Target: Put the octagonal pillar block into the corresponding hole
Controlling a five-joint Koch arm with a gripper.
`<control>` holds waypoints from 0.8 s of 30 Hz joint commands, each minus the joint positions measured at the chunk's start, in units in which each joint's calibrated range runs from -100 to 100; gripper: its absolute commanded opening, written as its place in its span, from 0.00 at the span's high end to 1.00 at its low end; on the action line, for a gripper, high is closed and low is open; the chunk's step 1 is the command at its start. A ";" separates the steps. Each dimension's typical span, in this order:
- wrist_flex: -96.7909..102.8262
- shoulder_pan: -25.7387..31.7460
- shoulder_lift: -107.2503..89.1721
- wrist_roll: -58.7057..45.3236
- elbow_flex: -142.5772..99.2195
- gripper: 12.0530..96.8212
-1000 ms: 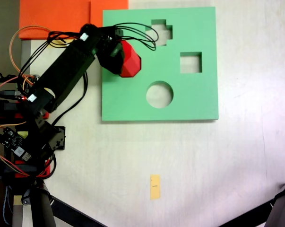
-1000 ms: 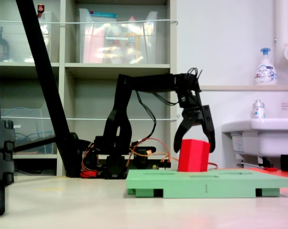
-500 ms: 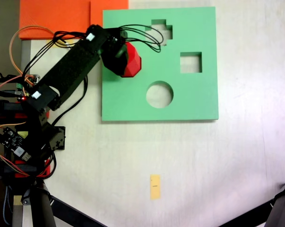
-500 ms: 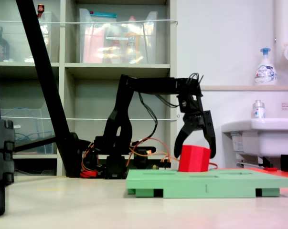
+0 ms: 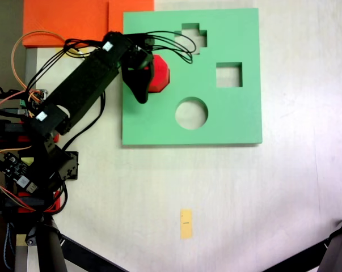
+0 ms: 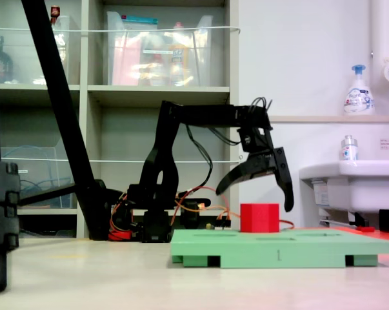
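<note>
- We see the block [image 5: 159, 73] sunk into its hole in the green board [image 5: 227, 119]; from the side only a low red stub [image 6: 259, 217] stands above the board [image 6: 278, 244].
- Half a second ago the block stood taller and tilted, and a second ago taller again; it now sits level and lower.
- From above, less of its red flank shows than before. We now see mostly the top face, in the board's upper left part, left of the square cutout [image 5: 229, 75] and above the round one [image 5: 191, 113].
- The hole itself is hidden by the block, so we cannot see its outline.
- The gripper [image 6: 255, 192] has let go: its jaws stand spread wide, wider than in both earlier moments, one tip left of the block and one right, both clear of it and above the board.
- From above, the gripper [image 5: 150, 76] hangs over the block's left side, one finger [image 5: 140, 89] reaching down past it over the green.
- The arm's base, the board and the small yellow tag [image 5: 186, 224] on the table lie where they did.
</note>
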 commanded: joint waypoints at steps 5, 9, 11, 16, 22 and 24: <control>0.71 -0.10 -27.22 -8.06 3.63 0.02; 0.90 -3.03 -43.42 -18.41 4.23 0.02; 0.90 -5.71 -50.54 -29.60 4.63 0.03; 1.38 -16.36 -64.51 -54.99 4.13 0.32; 32.00 -26.03 -80.71 -65.15 -15.91 0.49; 46.54 -25.93 -80.71 -70.09 -30.07 0.53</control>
